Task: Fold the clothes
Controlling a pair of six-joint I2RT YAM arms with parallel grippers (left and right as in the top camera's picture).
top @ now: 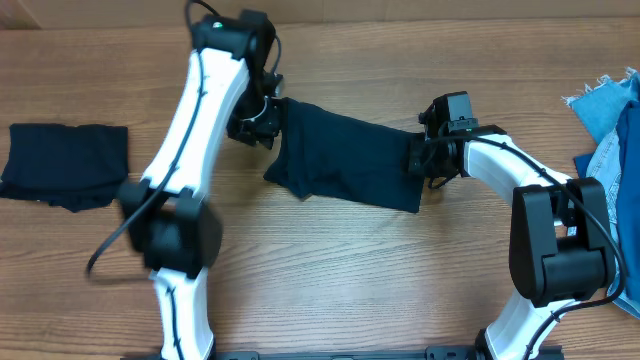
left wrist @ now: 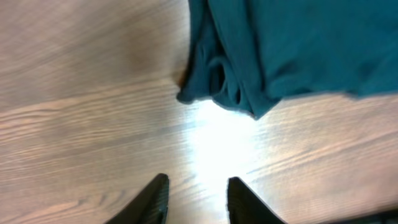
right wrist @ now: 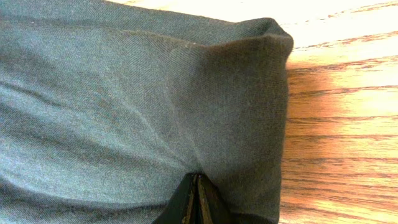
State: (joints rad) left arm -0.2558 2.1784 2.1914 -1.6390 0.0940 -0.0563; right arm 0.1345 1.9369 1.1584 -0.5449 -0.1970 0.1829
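A dark navy garment (top: 340, 155) lies partly folded in the middle of the wooden table. My right gripper (top: 420, 155) is at its right edge. In the right wrist view its jaws (right wrist: 196, 186) are shut, pinching a fold of the garment (right wrist: 124, 93). My left gripper (top: 255, 125) is by the garment's upper left edge. In the left wrist view its fingers (left wrist: 196, 190) are open and empty over bare wood, and the garment's bunched corner (left wrist: 280, 43) lies just ahead of them, not touched.
A folded dark cloth (top: 65, 165) lies at the far left of the table. A pile of blue denim clothes (top: 612, 130) sits at the right edge. Bare wood (top: 330, 270) lies in front of the garment.
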